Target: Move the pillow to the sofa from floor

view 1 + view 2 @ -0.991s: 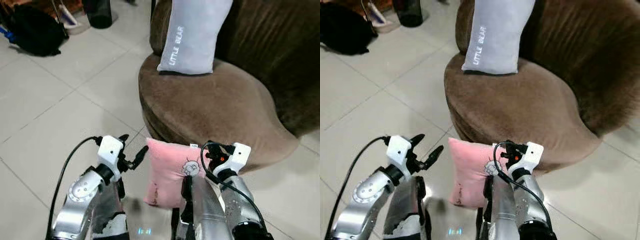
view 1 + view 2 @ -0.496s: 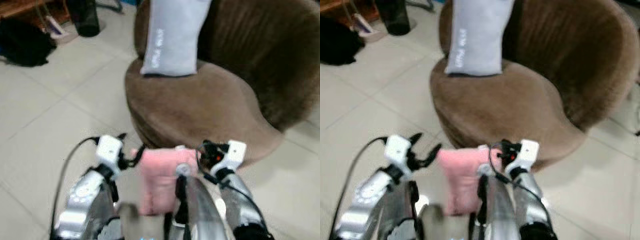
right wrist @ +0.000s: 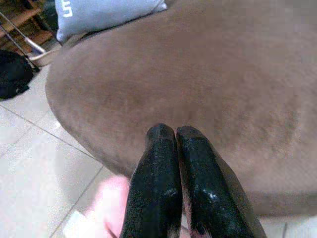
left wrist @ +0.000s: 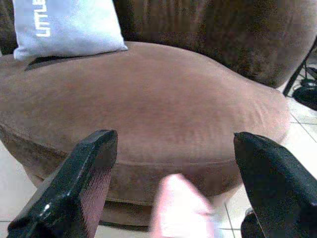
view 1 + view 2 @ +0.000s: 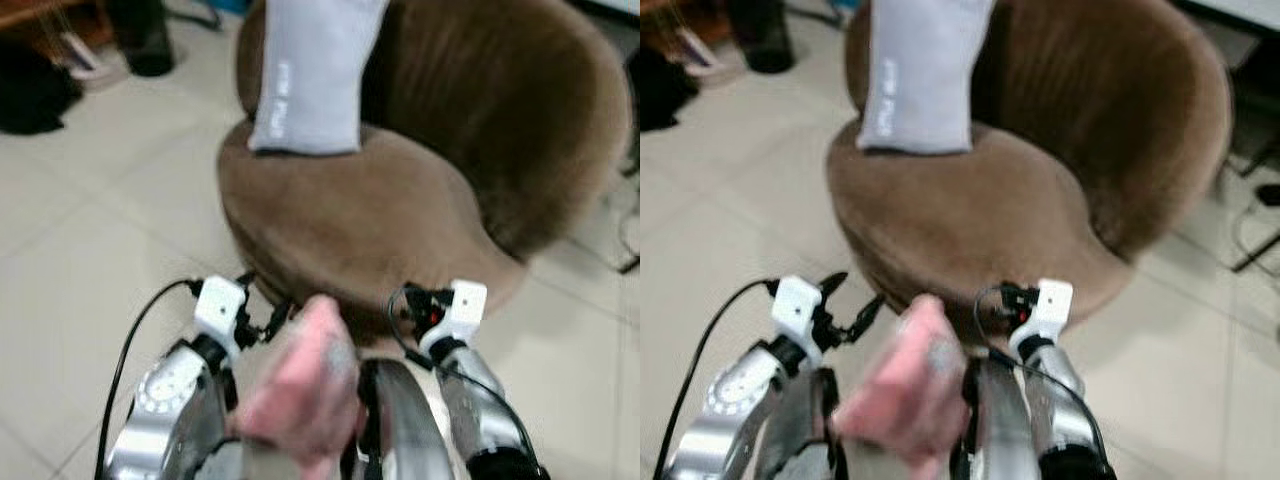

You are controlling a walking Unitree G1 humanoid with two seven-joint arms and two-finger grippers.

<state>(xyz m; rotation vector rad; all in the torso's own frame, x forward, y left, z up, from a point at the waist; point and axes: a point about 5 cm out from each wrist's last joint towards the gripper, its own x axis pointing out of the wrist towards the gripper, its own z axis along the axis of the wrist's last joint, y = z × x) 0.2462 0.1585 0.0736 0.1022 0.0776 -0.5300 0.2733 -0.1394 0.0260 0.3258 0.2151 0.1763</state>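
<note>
Brown velvety stuff covered the biggest thing in the room, a round sofa [image 5: 380, 210] w/ a high curved back, sitting on pale floor tiles [image 5: 90, 230]; its seat was bare towards the front edge, prob. the obvious landing spot. A grey cushion [image 5: 305, 75] w/ white lettering leaned upright against the backrest at the rear left of the seat, out of the way of that spot. Next down in size, the pink pillow [image 5: 300, 390] was blurred and low down at the robot's legs, well below the grippers, just short of the sofa's front edge & not yet over the seat. The right gripper [image 3: 173, 144] had its two black fingers pressed together; pink showed beneath and beside them in the wrist view, but I judged it was shut on nothing, the pillow being apart from it and tilted rather than flat. The left gripper [image 4: 173, 153] was spread wide, fingers well apart, holding nothing; the pillow's pink edge showed low between them, w/ the seat straight ahead. Pillow not yet grasped; picking up and placing remained.
</note>
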